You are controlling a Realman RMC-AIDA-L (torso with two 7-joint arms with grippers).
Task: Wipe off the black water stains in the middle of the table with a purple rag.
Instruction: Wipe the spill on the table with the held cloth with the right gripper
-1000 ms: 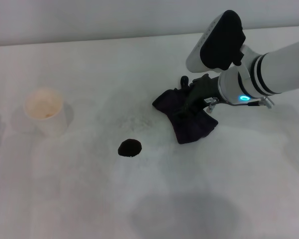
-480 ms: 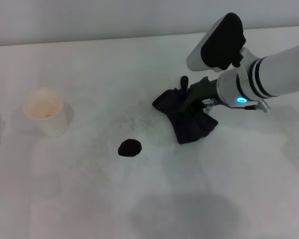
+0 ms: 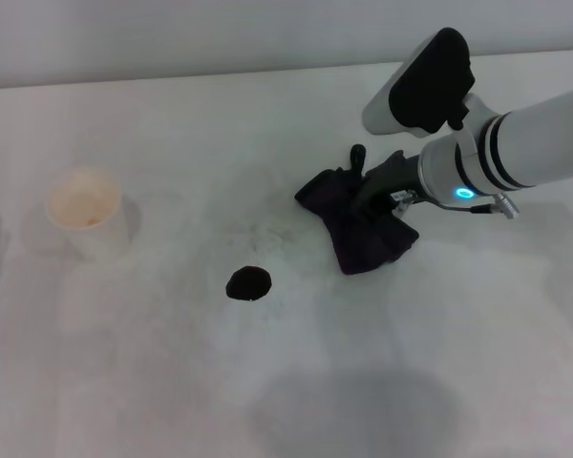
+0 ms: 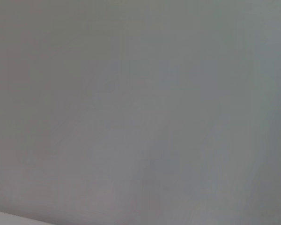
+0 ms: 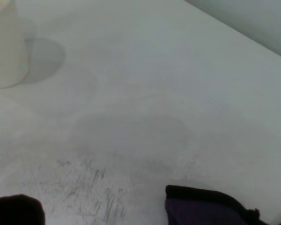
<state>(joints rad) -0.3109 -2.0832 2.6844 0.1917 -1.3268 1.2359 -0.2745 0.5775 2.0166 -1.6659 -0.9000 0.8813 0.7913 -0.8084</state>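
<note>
Rag, dark purple soft cloth [image 3: 361, 229], is lying crumpled right of the tabletop's middle, with the right tool [image 3: 365, 191] set down onto its far part; whether it is pinched cannot be told. Small glossy black stain [image 3: 248, 282] sits apart, near-left of it, faint dark streaks on the white tabletop [image 3: 296, 382] between. White paper cup [image 3: 88, 215] stands far left, out of the sweep path. Left tool is not seen.

The black water stains [image 3: 249, 283], one small glossy blot and faint streaks beside it, sit mid-table [image 3: 172, 382]; the dark purple rag [image 3: 358, 232] lies crumpled to their right, slightly farther, apart from them
</note>
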